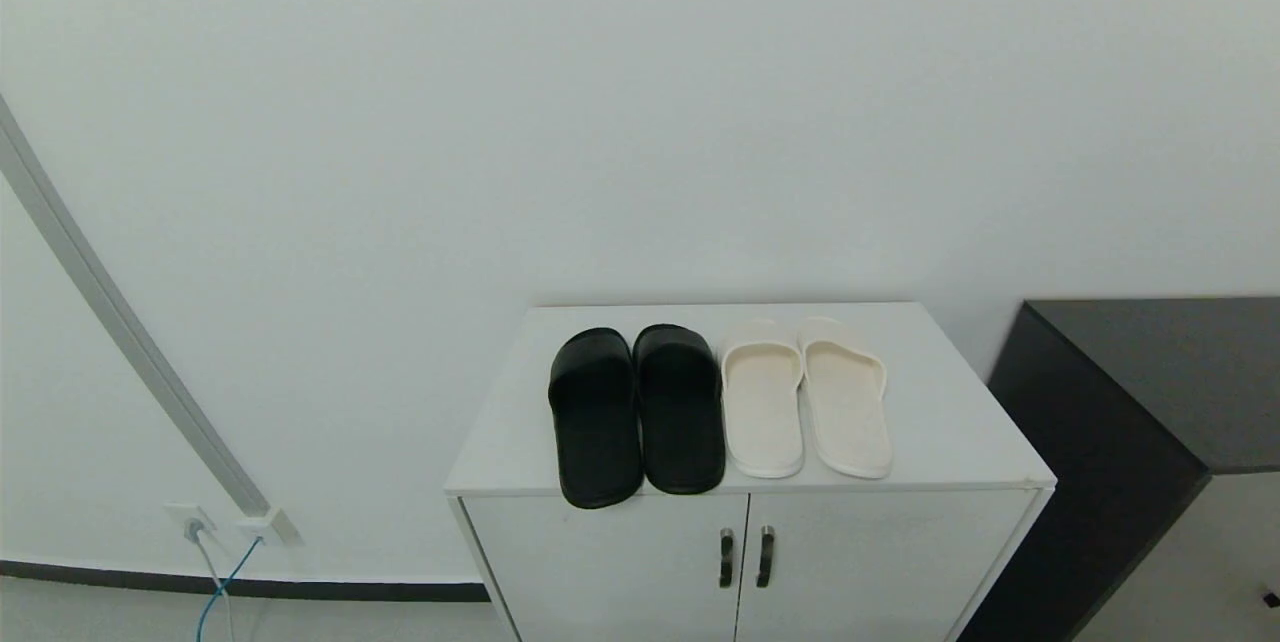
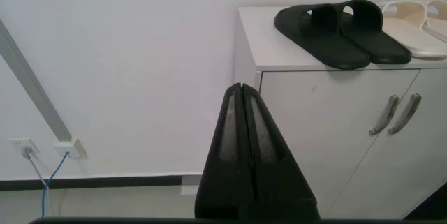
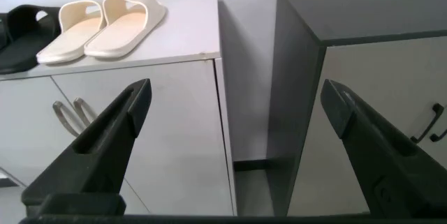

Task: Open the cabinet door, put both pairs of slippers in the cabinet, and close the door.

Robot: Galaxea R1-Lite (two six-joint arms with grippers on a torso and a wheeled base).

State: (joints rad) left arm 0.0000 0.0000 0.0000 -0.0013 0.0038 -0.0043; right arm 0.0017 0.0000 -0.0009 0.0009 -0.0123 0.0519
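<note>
Nearest of all, my left claw (image 2: 241,88) is clenched, its two dark fingers pressed flat together with nothing between them, and it hangs off the left front corner of the white cabinet (image 1: 600,562), well apart from it. My right claw (image 3: 235,90) is released, its fingers spread wide and holding nothing, facing the cabinet's right front corner. Beyond both claws the cabinet's two doors (image 1: 880,562) are closed, with the two upright handles (image 1: 745,556) side by side at the middle seam. On the cabinet's top lie both pairs, toes toward the wall (image 1: 640,122). The black slippers (image 1: 637,414) are on the left, touching each other, and the heel of the left one juts slightly past the front edge. The cream slippers (image 1: 806,397) lie just beside them on the right, fully on the top. A dark cabinet (image 1: 1120,402) stands a small gap away from the white one's right side. Farther left, low on the wall, two sockets (image 1: 190,520) carry a blue cable (image 1: 225,582), and a grey conduit (image 1: 110,312) slants up from them.
</note>
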